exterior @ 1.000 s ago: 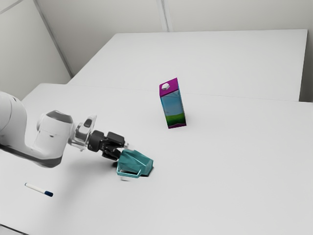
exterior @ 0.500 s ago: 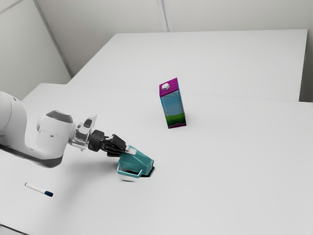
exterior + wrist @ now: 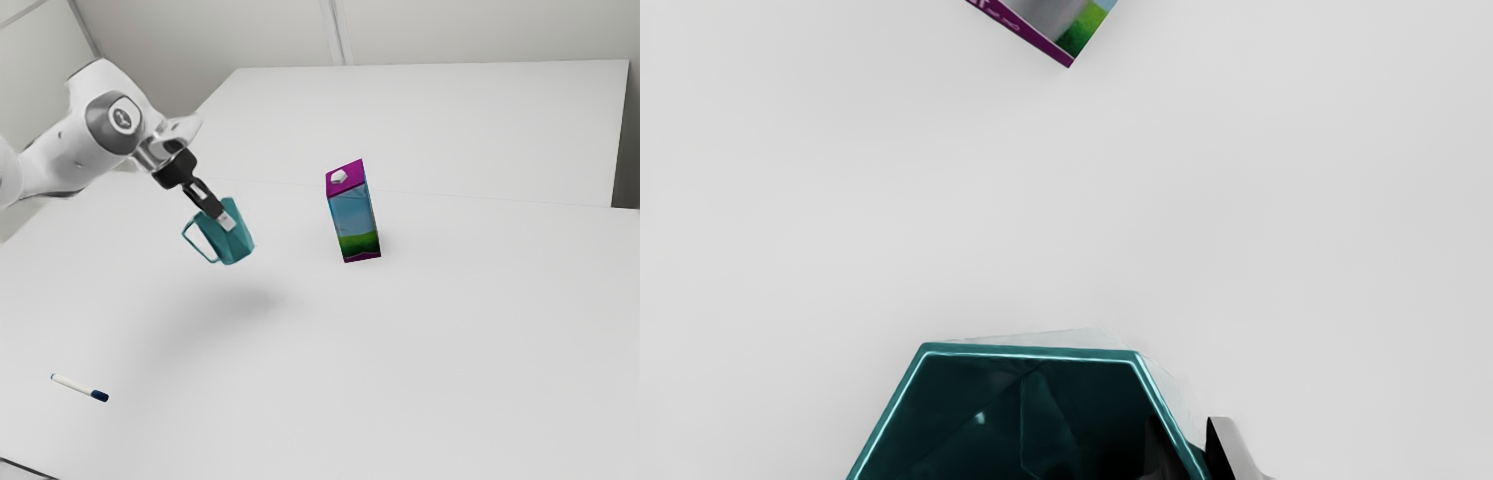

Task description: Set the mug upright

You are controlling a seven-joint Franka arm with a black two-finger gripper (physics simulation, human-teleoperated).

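Two white table (image 3: 400,350) surfaces: the teal mug (image 3: 238,240) is in the air above the near one, a soft shadow lying toward five o'clock; coming down tilted, the base edge would land first and the mug could topple.
White arm (image 3: 75,155): enters from nine o'clock in the exterior view; a quick swing could make the load slip or turn.
Carton (image 3: 355,215): stands near three o'clock of the mug, well apart; a wide sweep that way could knock it over.
Mug: mouth roughly upward but leaning toward eleven, handle (image 3: 198,249) toward eight; held on one side only, it might pivot under its own weight.
Black gripper (image 3: 225,218): jaws closed on the mug's wall, one finger inside the rim (image 3: 1033,349), one outside; if let go too high, the mug would drop and likely fall over.
Marker (image 3: 80,387): lies between seven and eight o'clock of the mug, well apart; a base set down on it would rock.
Count: table surfaces, two, the far one (image 3: 400,120) toward twelve; arm, one; carton, one; mug, one, with one handle; gripper, one, with two fingers; marker, one.
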